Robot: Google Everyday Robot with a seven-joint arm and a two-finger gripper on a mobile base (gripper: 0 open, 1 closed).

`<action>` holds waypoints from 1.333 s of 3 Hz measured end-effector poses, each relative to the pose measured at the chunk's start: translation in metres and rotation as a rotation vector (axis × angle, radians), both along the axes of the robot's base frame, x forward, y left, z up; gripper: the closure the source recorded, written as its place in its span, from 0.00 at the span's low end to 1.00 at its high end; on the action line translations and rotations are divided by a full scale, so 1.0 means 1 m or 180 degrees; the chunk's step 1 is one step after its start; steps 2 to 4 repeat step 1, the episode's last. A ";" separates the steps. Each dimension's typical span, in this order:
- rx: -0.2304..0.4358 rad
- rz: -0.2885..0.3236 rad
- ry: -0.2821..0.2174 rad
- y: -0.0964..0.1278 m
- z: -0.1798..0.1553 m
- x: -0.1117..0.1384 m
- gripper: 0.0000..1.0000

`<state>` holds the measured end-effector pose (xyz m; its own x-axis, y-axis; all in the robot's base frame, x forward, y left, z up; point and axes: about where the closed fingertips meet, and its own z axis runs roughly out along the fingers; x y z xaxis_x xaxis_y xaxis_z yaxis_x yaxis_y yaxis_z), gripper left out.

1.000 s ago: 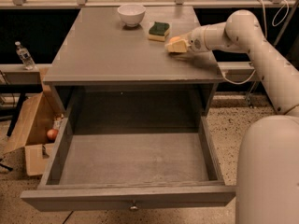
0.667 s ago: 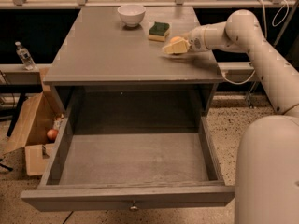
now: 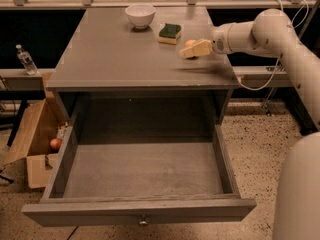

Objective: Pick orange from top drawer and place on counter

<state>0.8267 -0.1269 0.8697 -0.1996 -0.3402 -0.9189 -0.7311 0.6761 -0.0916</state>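
The orange (image 3: 189, 43) shows as a small round orange-yellow shape between the cream fingers of my gripper (image 3: 188, 51). The gripper is open and the orange sits on the right rear part of the counter (image 3: 115, 54), to the right of the sponge. My white arm reaches in from the right. The top drawer (image 3: 140, 211) is pulled fully open below the counter, and its grey floor shows nothing inside. Its small metal knob (image 3: 143, 221) faces the front.
A white bowl (image 3: 140, 15) and a green-and-yellow sponge (image 3: 170, 32) sit at the back of the counter. A cardboard box (image 3: 30, 134) with a reddish round fruit (image 3: 55, 144) stands on the floor at left. A water bottle (image 3: 26, 60) stands on a left ledge.
The gripper has shifted slightly up over the counter. The drawer, bowl and sponge have not moved.
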 end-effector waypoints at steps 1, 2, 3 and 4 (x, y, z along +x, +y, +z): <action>-0.0079 -0.0282 -0.0344 -0.033 0.046 -0.033 0.00; -0.0079 -0.0282 -0.0344 -0.033 0.046 -0.033 0.00; -0.0079 -0.0282 -0.0344 -0.033 0.046 -0.033 0.00; -0.0079 -0.0282 -0.0344 -0.033 0.046 -0.033 0.00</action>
